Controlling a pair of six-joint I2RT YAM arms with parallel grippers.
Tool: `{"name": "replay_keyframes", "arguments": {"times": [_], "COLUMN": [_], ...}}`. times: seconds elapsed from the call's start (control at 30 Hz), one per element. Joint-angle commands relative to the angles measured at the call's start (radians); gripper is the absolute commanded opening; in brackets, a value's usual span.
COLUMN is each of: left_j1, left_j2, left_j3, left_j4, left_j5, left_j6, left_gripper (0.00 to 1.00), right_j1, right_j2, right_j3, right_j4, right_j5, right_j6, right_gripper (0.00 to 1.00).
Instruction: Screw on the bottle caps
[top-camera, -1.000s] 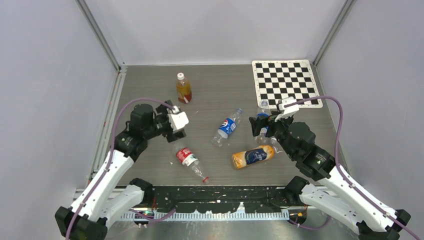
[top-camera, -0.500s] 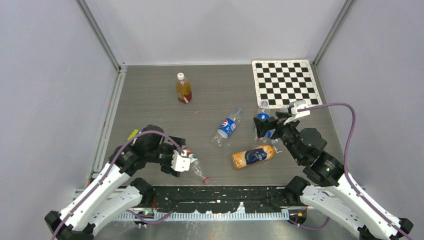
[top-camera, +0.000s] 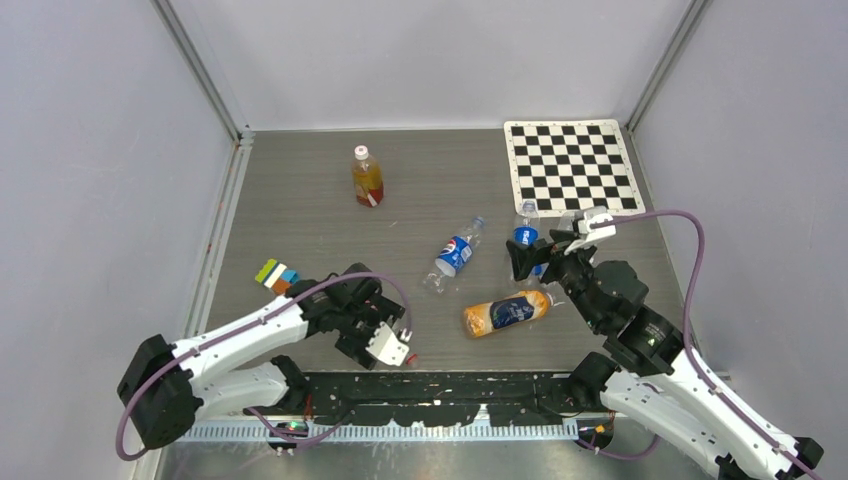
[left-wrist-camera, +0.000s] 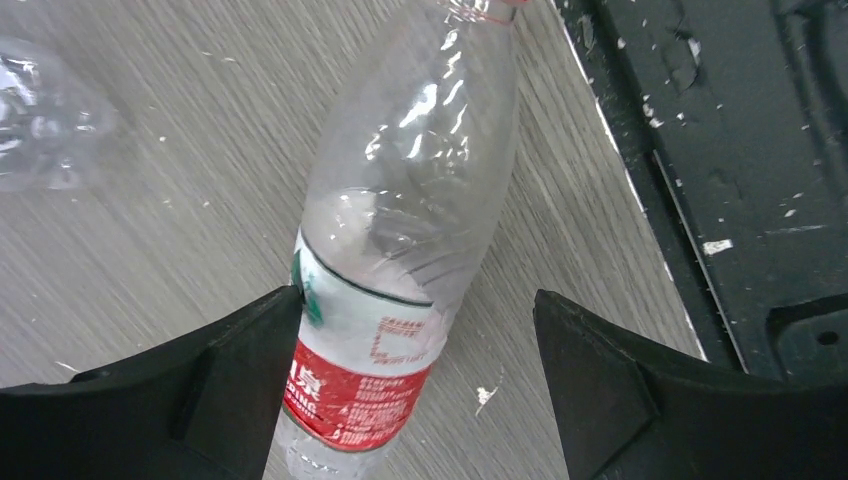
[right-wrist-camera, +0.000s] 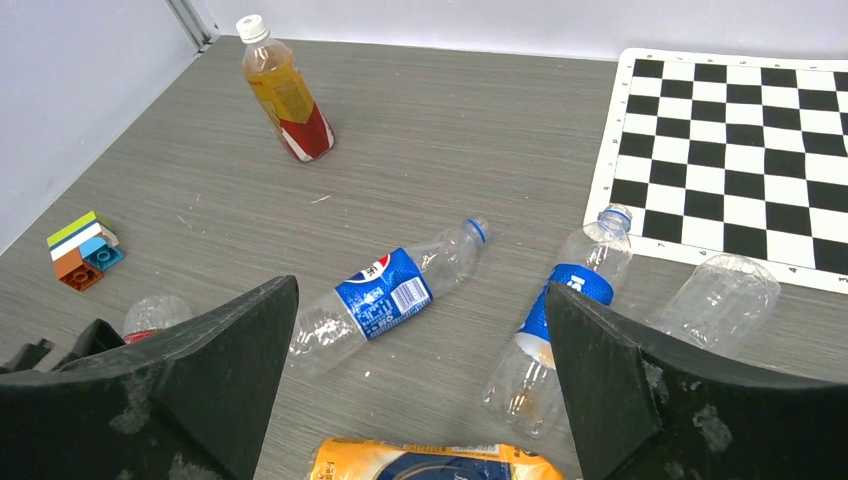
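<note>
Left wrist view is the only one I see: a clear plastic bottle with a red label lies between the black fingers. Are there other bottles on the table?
Observer: Yes. An upright bottle of amber drink with a white cap stands at the far side.
Operator: And the other arm?
Observer: The right gripper is open, holding nothing, near the black-and-white checkerboard mat.
Operator: Anything beside my arm?
Observer: A small stack of coloured toy blocks, on its left.
</note>
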Motion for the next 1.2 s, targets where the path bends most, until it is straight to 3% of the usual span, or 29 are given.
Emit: {"name": "replay_keyframes", "arguments": {"times": [0.0, 0.17, 0.33, 0.6, 0.9, 1.17], "left_j1": [-0.013, -0.015, -0.015, -0.015, -0.015, -0.013], "left_j2": [0.019, 0.054, 0.097, 0.171, 0.29, 0.108], "left_j3": [-0.061, -0.122, -0.129, 0.003, 0.22, 0.176], "left_j4": [0.157, 0.301, 0.403, 0.508, 0.336, 0.382], "left_j5": [-0.092, -0.142, -0.176, -0.204, -0.205, -0.305], "left_j6": [0.027, -0.029, -0.145, -0.693, -1.054, -1.209], "left_gripper": [0.88, 0.82, 0.7, 0.62, 0.56, 0.53], "right_j1": [-0.001, 0.0, 0.0, -0.001, -0.002, -0.042], "right_j2": [-0.033, -0.035, -0.019, 0.017, 0.219, 0.42], "right_j3": [-0.012, -0.022, -0.015, 0.025, 0.239, 0.422], "right_j4": [0.046, 0.047, 0.049, -0.002, -0.289, -0.581], "right_j5": [0.016, 0.022, 0.018, 0.063, 0.143, 0.172], "right_j6": [0.005, 0.009, 0.016, 0.071, 0.219, 0.421], "right_gripper": [1.0, 1.0, 1.0, 1.0, 1.0, 1.0]}}
